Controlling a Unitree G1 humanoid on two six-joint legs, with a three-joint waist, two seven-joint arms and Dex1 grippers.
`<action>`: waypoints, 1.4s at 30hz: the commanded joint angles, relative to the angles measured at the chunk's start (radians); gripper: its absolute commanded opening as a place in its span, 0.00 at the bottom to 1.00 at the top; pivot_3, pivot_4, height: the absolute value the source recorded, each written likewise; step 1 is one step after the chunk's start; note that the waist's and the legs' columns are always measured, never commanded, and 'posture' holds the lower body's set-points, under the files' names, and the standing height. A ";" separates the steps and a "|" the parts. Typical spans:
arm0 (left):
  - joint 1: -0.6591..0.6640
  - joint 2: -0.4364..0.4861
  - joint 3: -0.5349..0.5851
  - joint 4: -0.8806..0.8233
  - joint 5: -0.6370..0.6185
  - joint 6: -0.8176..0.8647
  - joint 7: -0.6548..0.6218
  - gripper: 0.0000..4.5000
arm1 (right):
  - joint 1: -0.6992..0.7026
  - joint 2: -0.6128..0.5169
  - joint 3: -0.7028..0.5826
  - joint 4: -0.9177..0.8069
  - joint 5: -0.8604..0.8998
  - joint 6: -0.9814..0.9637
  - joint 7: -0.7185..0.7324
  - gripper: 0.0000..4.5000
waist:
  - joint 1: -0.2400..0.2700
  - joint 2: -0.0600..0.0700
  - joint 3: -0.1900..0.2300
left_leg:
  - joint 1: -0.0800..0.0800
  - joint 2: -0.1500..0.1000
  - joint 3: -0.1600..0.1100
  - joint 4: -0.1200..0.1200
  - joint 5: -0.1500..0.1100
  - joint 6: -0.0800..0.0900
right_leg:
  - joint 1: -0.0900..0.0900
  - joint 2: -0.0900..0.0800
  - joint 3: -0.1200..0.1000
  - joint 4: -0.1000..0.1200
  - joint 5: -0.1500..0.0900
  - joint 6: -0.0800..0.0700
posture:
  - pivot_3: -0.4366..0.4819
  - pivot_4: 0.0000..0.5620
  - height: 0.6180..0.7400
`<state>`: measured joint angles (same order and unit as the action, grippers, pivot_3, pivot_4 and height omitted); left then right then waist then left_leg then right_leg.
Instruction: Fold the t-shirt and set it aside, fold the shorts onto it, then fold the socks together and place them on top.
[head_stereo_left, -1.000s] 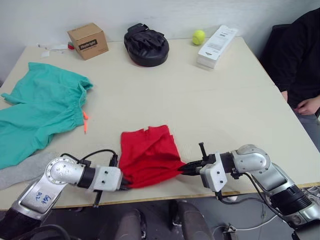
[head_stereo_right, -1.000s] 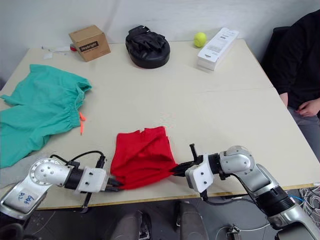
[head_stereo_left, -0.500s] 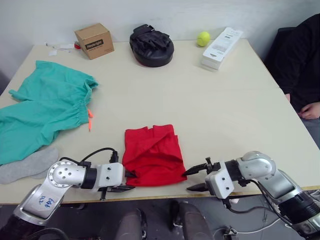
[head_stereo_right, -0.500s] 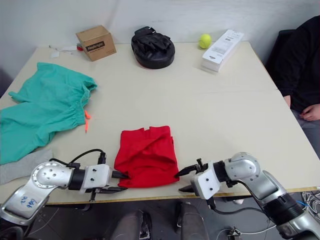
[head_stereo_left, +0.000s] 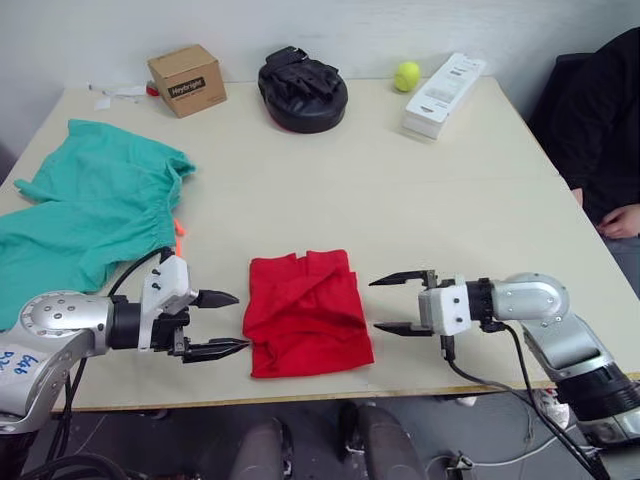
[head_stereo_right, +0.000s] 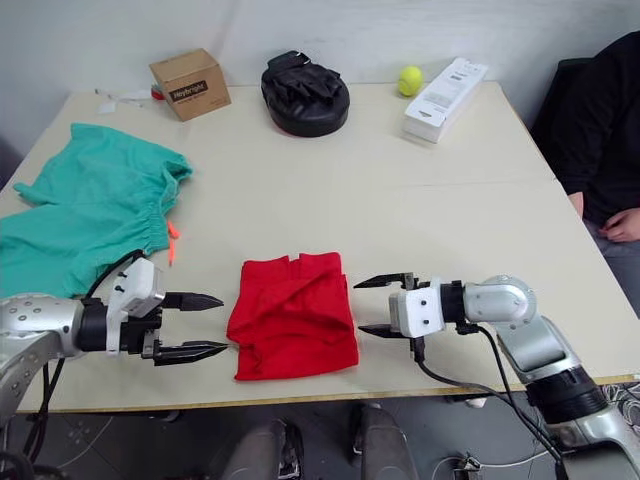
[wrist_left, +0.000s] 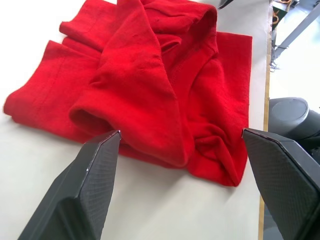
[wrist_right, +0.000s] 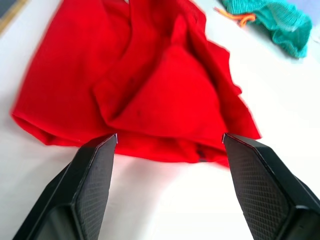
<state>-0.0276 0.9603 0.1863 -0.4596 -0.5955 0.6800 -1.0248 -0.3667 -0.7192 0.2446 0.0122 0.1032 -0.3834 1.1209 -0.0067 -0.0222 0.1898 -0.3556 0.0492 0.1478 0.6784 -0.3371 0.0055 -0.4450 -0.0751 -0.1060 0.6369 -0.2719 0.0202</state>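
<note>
Red cotton, the t-shirt (head_stereo_left: 307, 311) lies folded into a rough rectangle near the table's (head_stereo_left: 420, 200) front edge, its longer side running away from me. My left gripper (head_stereo_left: 218, 324) and right gripper (head_stereo_left: 389, 304) flank it, both spread wide and holding nothing, each just beside an edge. The shorts (head_stereo_left: 85, 215) lie well off to my left (so that arm is nearer them).
</note>
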 joint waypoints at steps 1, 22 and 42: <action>-0.018 -0.008 0.002 -0.018 0.000 -0.005 0.021 0.91 | -0.032 0.043 0.023 0.028 -0.032 -0.047 -0.016 0.72 | -0.004 0.000 0.000 | 0.000 0.000 0.000 0.000 0.000 0.000 | 0.000 0.000 0.000 0.000 0.000 0.000 | 0.48 0.27 1.00; -0.038 -0.025 -0.064 0.026 0.102 -0.105 0.035 0.91 | -0.226 0.223 0.003 0.134 0.213 0.566 0.043 0.01 | -0.014 0.000 0.000 | 0.000 0.000 -0.001 0.000 0.000 0.000 | 0.000 -0.002 0.000 0.002 0.000 0.000 | 0.48 0.27 1.00; -0.257 -0.161 -0.234 0.240 0.328 -0.337 0.075 0.91 | -0.411 0.375 -0.145 0.331 0.281 1.052 -0.173 0.01 | -0.022 0.000 0.000 | -0.003 -0.001 -0.001 0.000 0.000 0.001 | -0.002 -0.002 -0.001 0.002 0.000 0.000 | 0.48 0.27 1.00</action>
<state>-0.2649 0.8089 -0.0370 -0.2268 -0.2781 0.3578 -0.9563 -0.7763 -0.3472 0.1133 0.3626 0.3791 0.6666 0.9477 -0.0288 -0.0219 0.1899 -0.3583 0.0483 0.1469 0.6780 -0.3371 0.0066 -0.4471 -0.0775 -0.1070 0.6386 -0.2714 0.0203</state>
